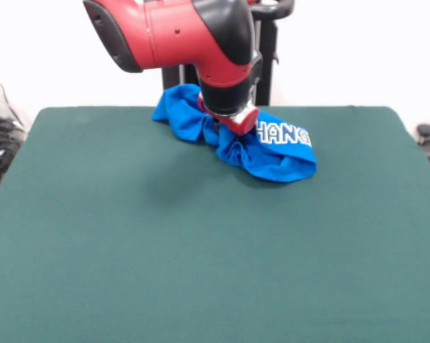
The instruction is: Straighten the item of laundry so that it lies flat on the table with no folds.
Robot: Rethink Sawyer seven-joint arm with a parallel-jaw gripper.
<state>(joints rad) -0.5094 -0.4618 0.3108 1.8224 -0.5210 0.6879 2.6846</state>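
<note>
Blue crumpled T-shirt (pixel 272 153) under hand (pixel 233 128)

My arm (pixel 179 32) is red with black sections, and the end above my tool (pixel 233 127) shows red with a pale silvery ring, as far as I can tell through the folds. The T-shirt (pixel 272 153) is bright blue, with white outlined block lettering on its right part. The table (pixel 201 257) is plain dark green all over, without pattern.
</note>
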